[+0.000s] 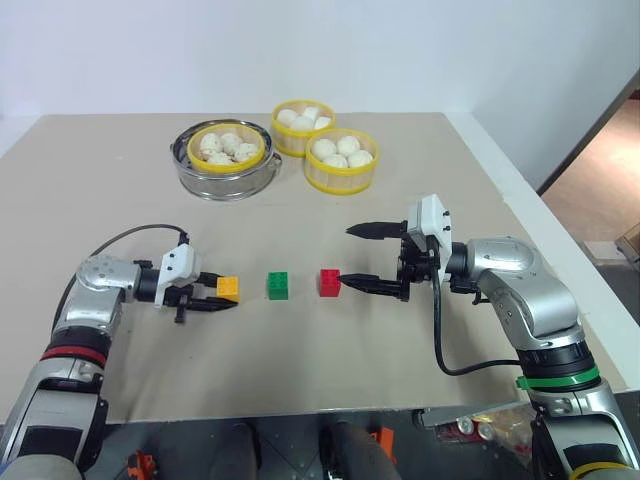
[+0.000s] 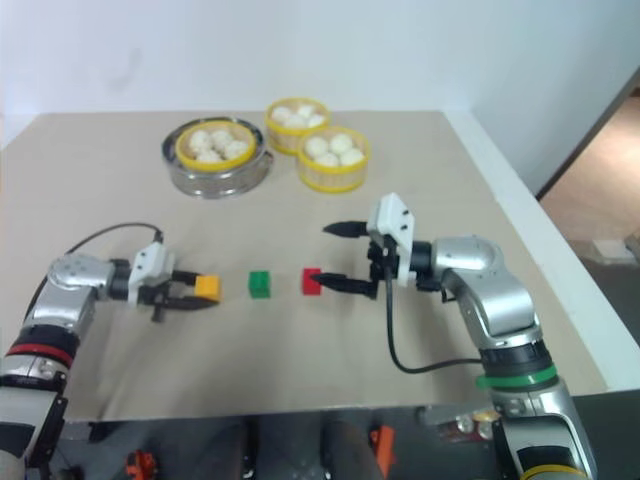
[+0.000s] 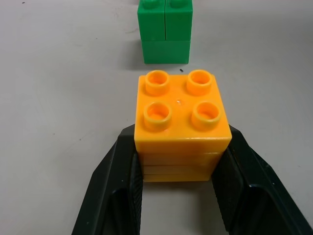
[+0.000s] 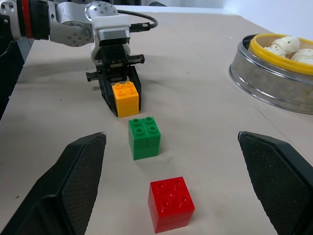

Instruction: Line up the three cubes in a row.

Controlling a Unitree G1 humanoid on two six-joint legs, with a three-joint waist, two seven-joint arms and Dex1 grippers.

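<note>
From the head cameras I see my left gripper clamped on the orange-yellow cube, one black finger pressed against each side, with the cube's base down at the tan tabletop. The green cube sits just beside it towards the middle, a small gap between them, and the red cube sits just past the green one, so the three lie in a rough line across the table (studs up on all of them). My right gripper hangs with its fingers spread wide and empty; the lower fingertip points at the red cube, and I cannot tell whether it touches. Well beyond the cubes stand a metal steamer and two yellow-rimmed baskets of white buns.
</note>
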